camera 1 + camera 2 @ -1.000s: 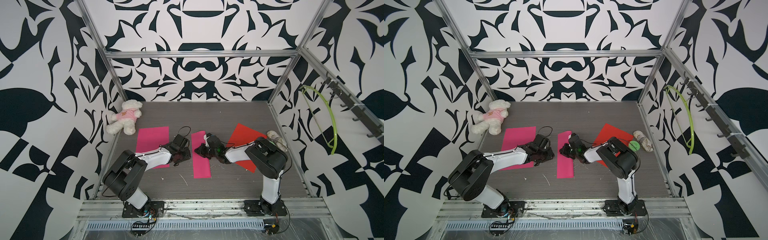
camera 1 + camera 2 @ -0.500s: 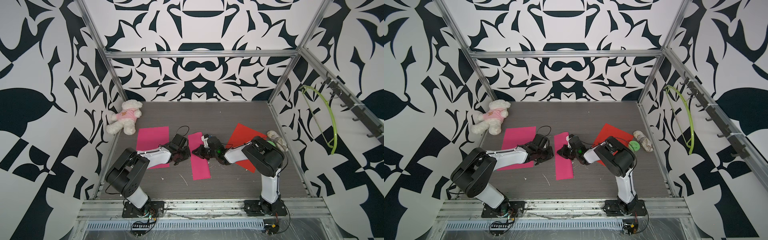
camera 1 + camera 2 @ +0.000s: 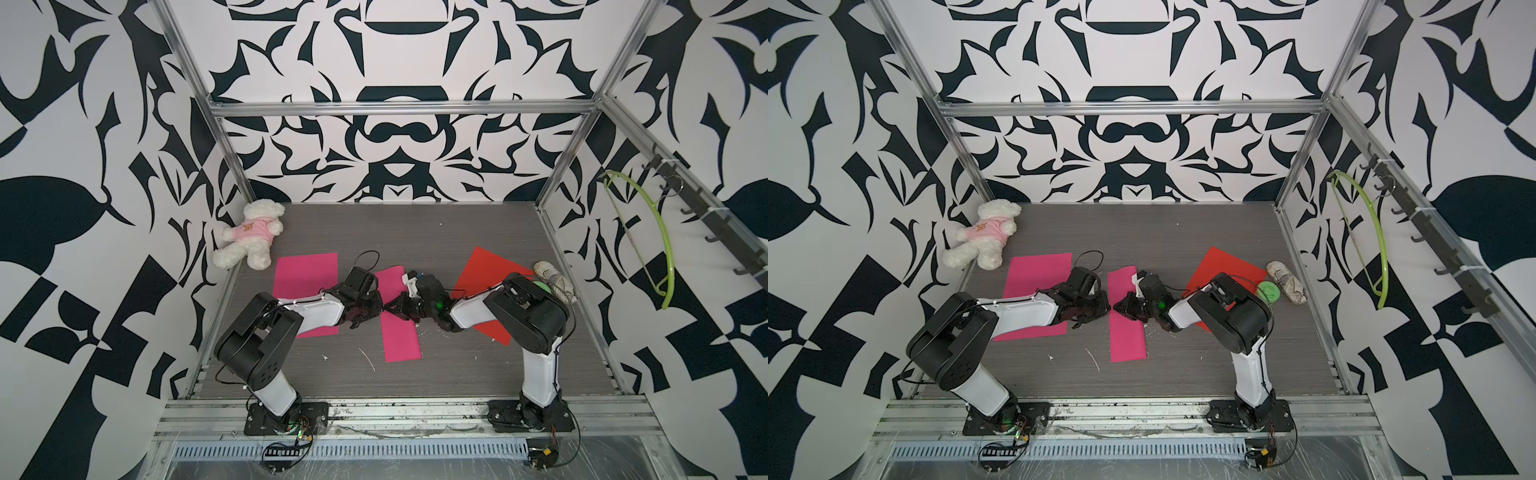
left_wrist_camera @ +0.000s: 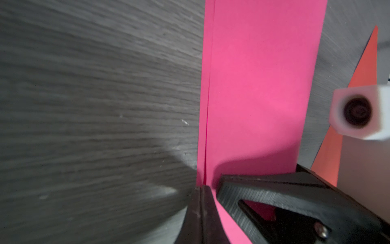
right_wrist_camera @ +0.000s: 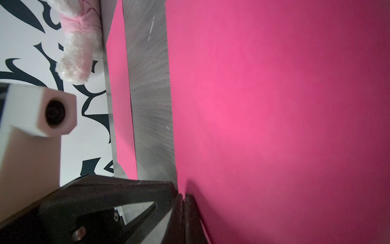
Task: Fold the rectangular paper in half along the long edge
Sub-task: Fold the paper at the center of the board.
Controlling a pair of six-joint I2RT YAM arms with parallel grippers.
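Pink paper [image 3: 401,336], folded, lies flat under both closed jaws; left gripper [image 4: 200,190] and right gripper [image 5: 183,197] tips touch its long edge.

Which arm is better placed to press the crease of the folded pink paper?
Right, probably. The folded pink paper has its open double edge at the shut left hand; its crease faces the red paper, on the right arm's side, and the right hand lies across it.

Left claw [image 4: 202,188] shut, right claw [image 5: 183,196] shut; both low, tips facing, nearly touching.
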